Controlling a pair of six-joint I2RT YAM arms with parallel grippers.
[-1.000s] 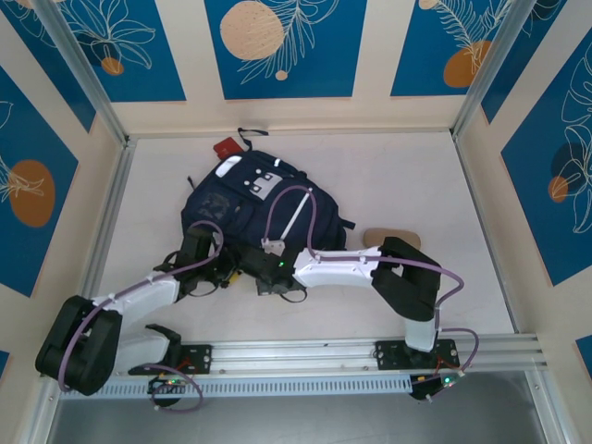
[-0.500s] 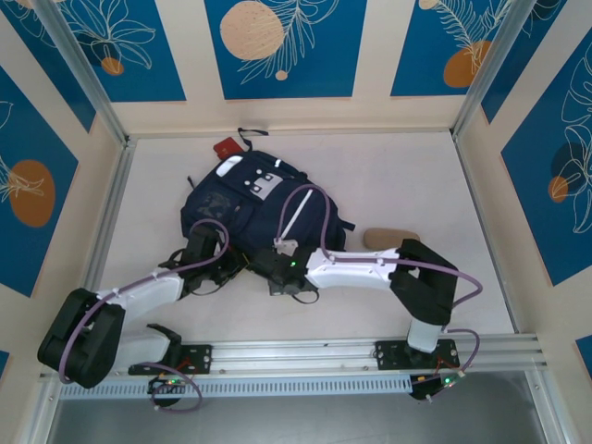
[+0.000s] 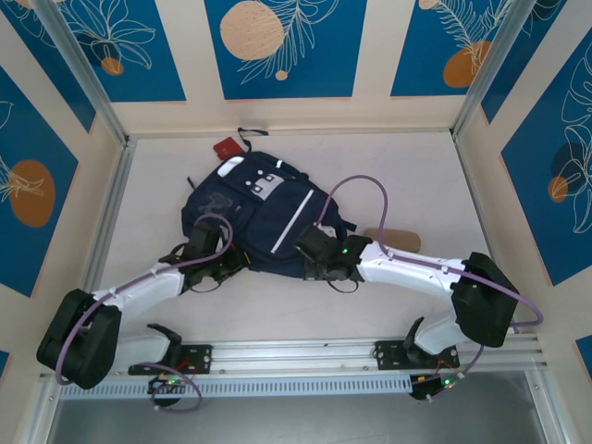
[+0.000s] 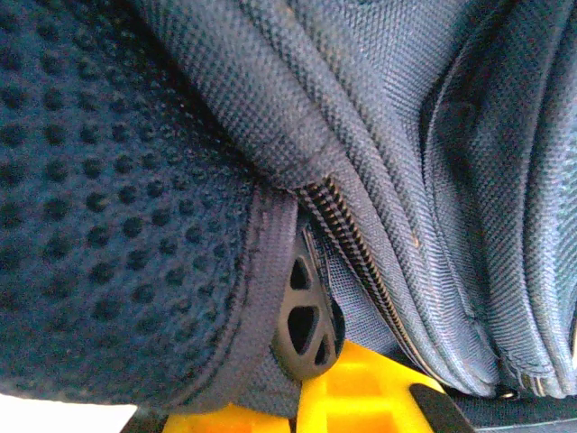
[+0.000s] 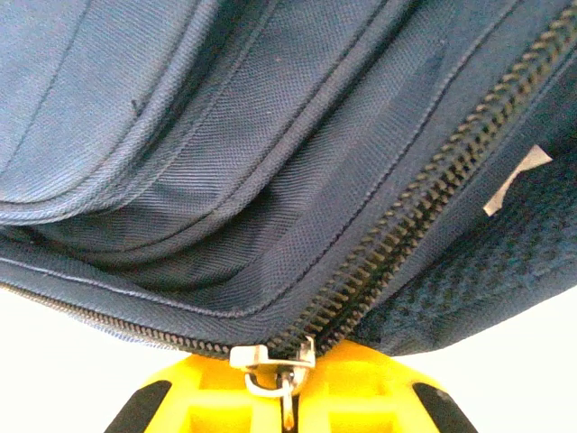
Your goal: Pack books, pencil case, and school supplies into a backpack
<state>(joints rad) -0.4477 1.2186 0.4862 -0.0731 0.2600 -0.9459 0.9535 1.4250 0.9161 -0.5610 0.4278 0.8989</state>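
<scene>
Top external view: the navy backpack lies flat on the left-centre of the table, its top toward the far wall and its white stripe slanting across the front. A small red object sits in the narrow gap between the pack's top and the far wall. Only a slim strip of bare table separates the pack's left edge from the left wall. To the right the table is wide and bare, apart from a flat tan object lying near the pack's right side, just behind the right arm. Another bare strip runs between the pack's near edge and the mounting rail.

Both arms reach in low to that near edge. The left gripper is at the pack's near-left corner and the right gripper is at its near-right corner.

From the left wrist, the yellow fingers are closed under the pack. The bound edge of a dimpled mesh panel runs down to them beside a black plastic piece. I cannot tell whether fabric is pinched.

From the right wrist, the fingers are clamped on the metal zipper pull at the pack's lower edge, with the zipper running up and to the right.
</scene>
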